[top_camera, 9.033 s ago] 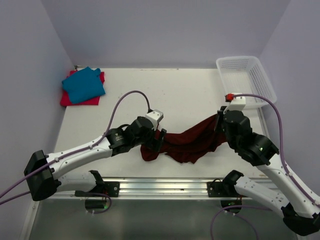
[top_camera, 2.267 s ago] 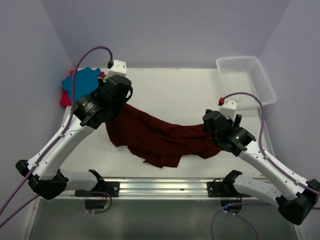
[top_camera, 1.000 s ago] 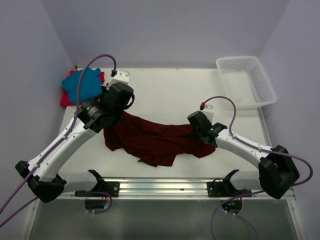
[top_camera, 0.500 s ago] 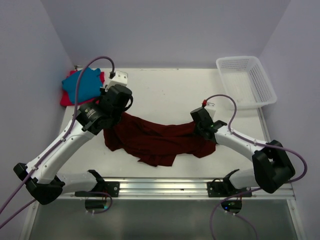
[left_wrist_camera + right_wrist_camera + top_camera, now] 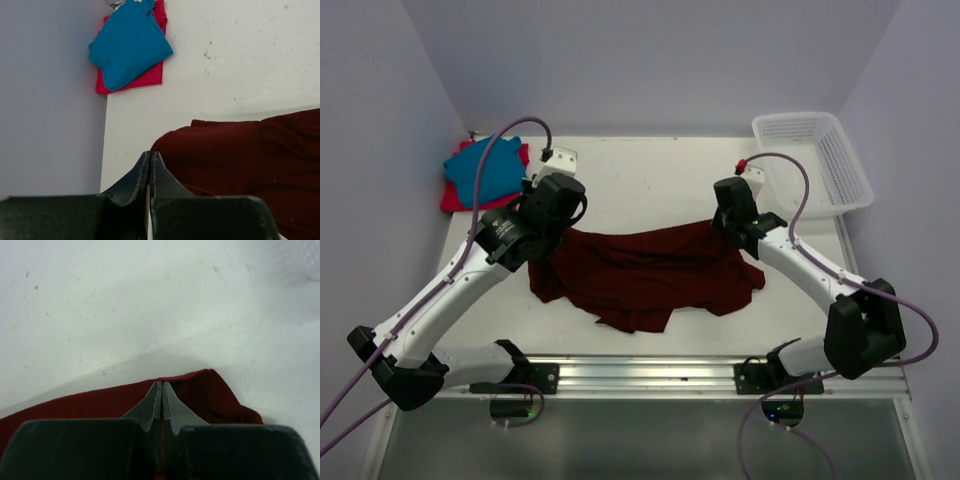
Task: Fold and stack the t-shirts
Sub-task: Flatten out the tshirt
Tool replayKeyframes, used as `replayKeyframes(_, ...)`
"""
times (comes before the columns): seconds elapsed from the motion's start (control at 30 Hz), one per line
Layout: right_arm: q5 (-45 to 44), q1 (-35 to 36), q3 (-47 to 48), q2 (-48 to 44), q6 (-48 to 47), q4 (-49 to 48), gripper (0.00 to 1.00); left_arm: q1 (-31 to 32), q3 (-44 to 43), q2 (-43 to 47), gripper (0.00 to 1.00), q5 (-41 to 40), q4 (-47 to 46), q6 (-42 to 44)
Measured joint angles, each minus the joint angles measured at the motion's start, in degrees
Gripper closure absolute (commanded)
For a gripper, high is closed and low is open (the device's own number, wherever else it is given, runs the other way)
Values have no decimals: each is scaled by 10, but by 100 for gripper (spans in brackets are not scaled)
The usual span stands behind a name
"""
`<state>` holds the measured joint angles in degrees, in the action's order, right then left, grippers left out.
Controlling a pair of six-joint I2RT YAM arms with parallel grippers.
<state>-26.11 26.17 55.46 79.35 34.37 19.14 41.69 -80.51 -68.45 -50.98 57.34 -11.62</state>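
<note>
Teal shirt (image 5: 485, 170) sits folded on the red shirt (image 5: 455, 200) at 10 o'clock on the table (image 5: 660, 180). Left gripper (image 5: 150, 157) is pinched shut on the maroon shirt (image 5: 640, 275) at its 9 o'clock edge. That shirt lies rumpled mid-table, strung between the arms. Right gripper (image 5: 161, 386) is clamped on its 3 o'clock corner. It's light, floppy cloth, so I'd grab hems or corners and keep it taut.

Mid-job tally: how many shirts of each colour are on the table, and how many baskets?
Maroon t-shirt: 1
Teal t-shirt: 1
Red-pink t-shirt: 1
White mesh basket: 1
Total: 4
</note>
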Motion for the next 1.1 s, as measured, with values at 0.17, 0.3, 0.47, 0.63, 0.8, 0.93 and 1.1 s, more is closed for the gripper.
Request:
replayKeyframes(0.17,0,-23,105,77,-31,-10,81,0,2,0,100,5,-3,0)
replayKeyframes(0.3,2,-39,199,171,-54,-4,34,0,2,0,100,9,-3,-3)
replayKeyframes(0.47,19,-44,213,213,-72,-7,34,0,5,7,100,11,-2,-10)
replayKeyframes(0.63,46,-43,135,163,-68,-14,53,0,6,14,100,11,-3,-13)
replayKeyframes(0.8,69,-43,71,132,-53,-33,63,0,7,13,100,14,-4,-13)
replayKeyframes(0.93,90,-43,50,136,-42,-37,64,0,7,10,100,15,-7,-13)
replayKeyframes(1.1,108,-43,41,156,-32,-47,67,0,8,10,100,16,-7,-13)
